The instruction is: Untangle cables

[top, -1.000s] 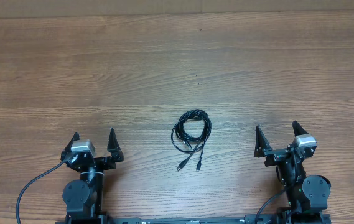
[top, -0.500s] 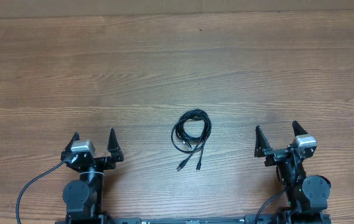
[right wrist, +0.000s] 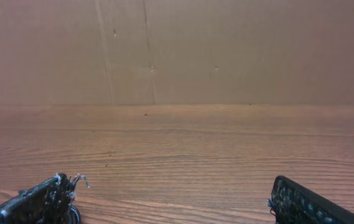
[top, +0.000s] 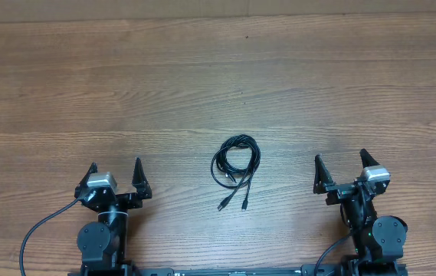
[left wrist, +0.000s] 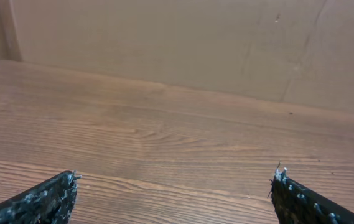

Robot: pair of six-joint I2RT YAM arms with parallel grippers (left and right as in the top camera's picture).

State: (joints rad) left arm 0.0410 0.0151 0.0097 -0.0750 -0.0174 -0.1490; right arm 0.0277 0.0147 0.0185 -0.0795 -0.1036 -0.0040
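The cables lie as one small bundle of thin black loops near the table's middle, with plug ends trailing toward the front. My left gripper is open and empty at the front left, well left of the bundle. My right gripper is open and empty at the front right, well right of it. In the left wrist view the open fingers frame bare wood. In the right wrist view the open fingers also frame bare wood. The cables show partly in the right wrist view, behind the left finger.
The wooden table stretches back to a brown wall. A thin black wire runs from the left gripper to the front edge.
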